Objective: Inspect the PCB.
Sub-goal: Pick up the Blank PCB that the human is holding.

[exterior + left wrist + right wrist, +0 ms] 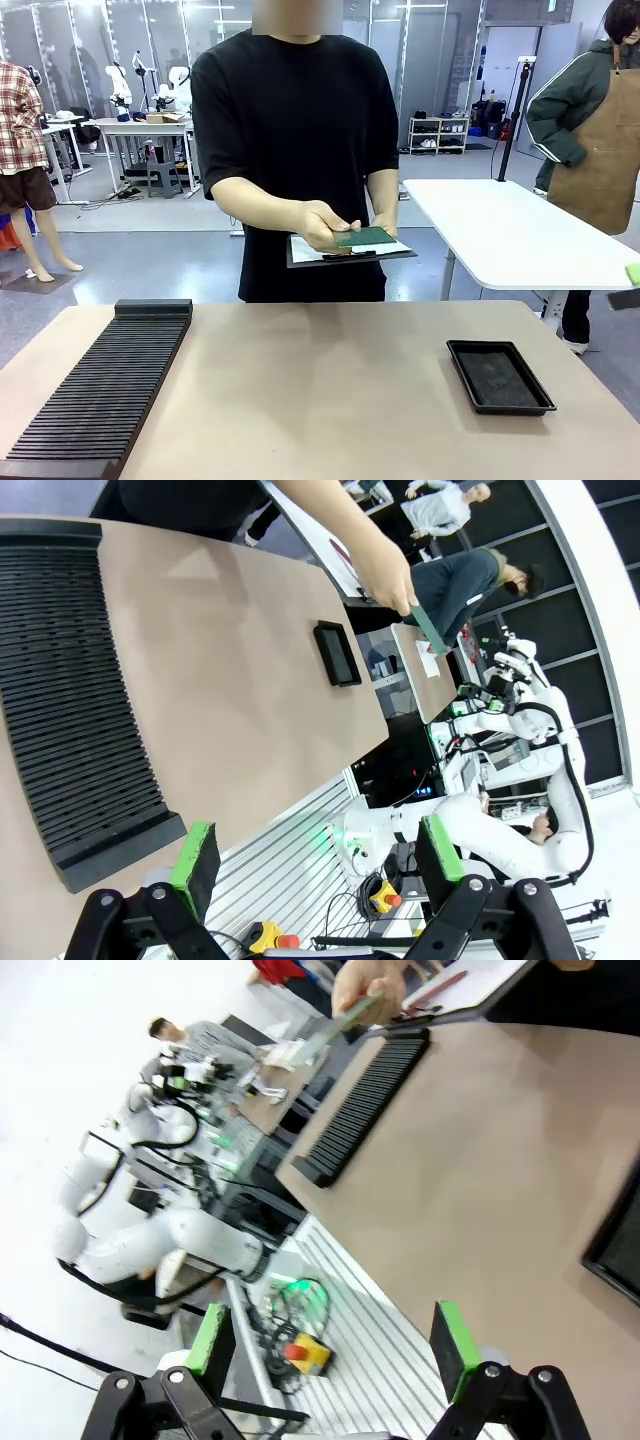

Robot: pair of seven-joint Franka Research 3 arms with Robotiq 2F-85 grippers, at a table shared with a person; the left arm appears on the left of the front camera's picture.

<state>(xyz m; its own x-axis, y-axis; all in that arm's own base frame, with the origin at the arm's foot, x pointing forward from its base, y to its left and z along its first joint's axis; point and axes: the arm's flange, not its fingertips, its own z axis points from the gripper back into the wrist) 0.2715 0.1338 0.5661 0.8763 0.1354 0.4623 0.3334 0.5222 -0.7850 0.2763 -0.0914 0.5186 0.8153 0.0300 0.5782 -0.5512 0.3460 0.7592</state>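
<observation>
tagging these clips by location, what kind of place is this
Likely an electronics or robotics lab: an open hall with white worktables, a long slotted black rack on the near table, and a person holding a green PCB over a clipboard.

So the left gripper [320, 850] and right gripper [330, 1338] both have jaws spread wide, nothing between them.
</observation>
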